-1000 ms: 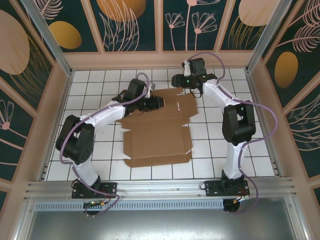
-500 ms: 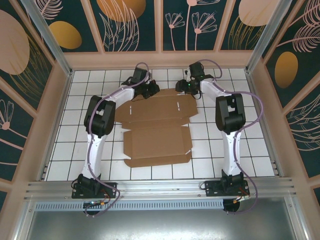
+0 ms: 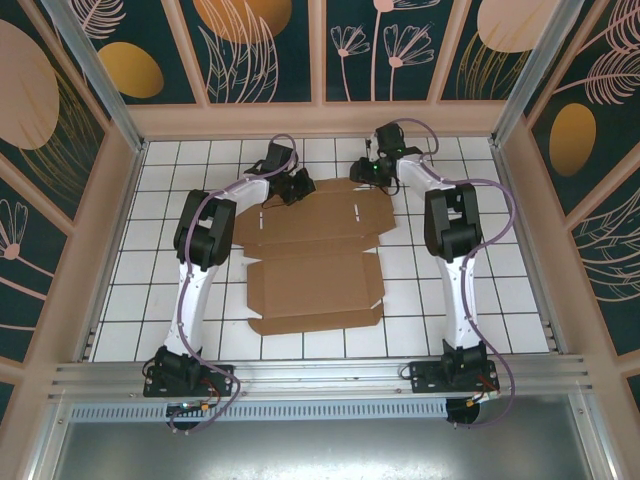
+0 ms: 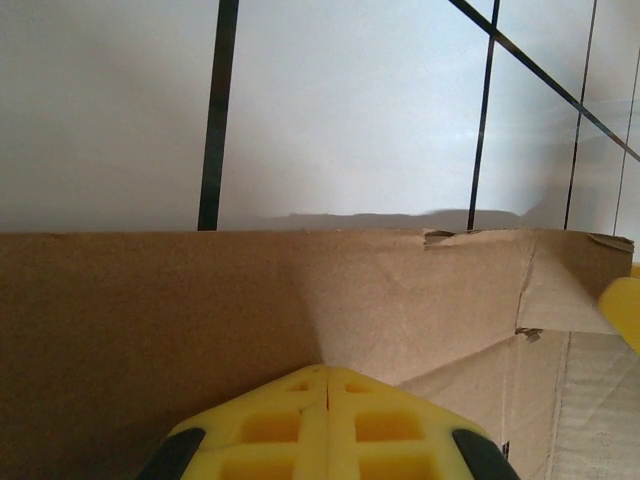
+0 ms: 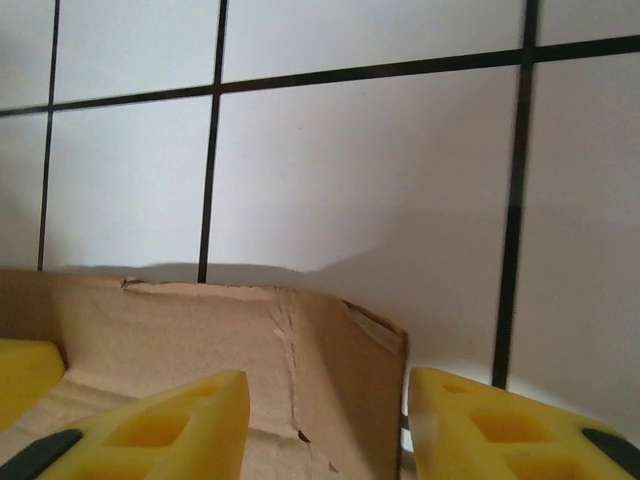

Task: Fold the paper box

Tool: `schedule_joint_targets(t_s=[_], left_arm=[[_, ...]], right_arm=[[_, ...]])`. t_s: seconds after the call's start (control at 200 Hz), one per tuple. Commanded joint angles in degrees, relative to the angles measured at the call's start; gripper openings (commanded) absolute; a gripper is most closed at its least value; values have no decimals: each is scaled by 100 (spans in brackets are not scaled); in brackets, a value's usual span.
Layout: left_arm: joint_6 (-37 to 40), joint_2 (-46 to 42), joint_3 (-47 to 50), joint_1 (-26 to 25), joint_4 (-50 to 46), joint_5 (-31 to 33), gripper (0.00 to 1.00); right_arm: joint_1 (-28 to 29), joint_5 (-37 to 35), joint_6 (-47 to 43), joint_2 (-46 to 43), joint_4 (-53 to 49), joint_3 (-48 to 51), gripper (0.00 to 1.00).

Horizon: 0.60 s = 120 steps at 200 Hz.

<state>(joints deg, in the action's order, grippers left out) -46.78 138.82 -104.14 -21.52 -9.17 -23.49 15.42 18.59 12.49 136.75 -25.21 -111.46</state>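
Brown cardboard lies spread across the middle of the white tiled table (image 3: 180, 290): the paper box (image 3: 315, 270), mostly flat, its near panels toward the arm bases and its far flap under 2 outstretched arms. Both reach to the blank's far edge, evidently because that flap is the one being raised. The left pincer (image 3: 292, 186) is closed tight, its yellow fingertips pressed together at the inner face of the flap, which stands up before its wrist camera. Whether a layer of board is nipped between them cannot be told. The right pincer (image 3: 368, 178) stands partly open, its 2 fingers astride the flap's upright end corner without clearly clamping it, apparently lining up a grip. Working the flap's middle and end corner together would let the long crease bend evenly rather than twist. Folding looks barely begun; the near panels lie flat.
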Motion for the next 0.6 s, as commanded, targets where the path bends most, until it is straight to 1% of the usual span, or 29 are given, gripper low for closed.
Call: schedule_joint_targets(t_s=[0.0, 0.085, 0.27, 0.44, 0.595], left_arm=[[44, 136, 125, 28, -100, 63, 2], [34, 149, 139, 36, -98, 56, 2], [81, 163, 89, 51, -152, 52, 2], [89, 181, 76, 51, -192, 39, 2], [90, 167, 95, 51, -191, 29, 2]], right_arm=[[60, 392, -44, 20, -180, -168, 42], [136, 512, -19, -115, -43, -26, 40], [306, 710, -35, -154, 87, -22, 40], [459, 523, -231, 263, -255, -514, 49], [512, 489, -295, 475, -355, -683, 54]])
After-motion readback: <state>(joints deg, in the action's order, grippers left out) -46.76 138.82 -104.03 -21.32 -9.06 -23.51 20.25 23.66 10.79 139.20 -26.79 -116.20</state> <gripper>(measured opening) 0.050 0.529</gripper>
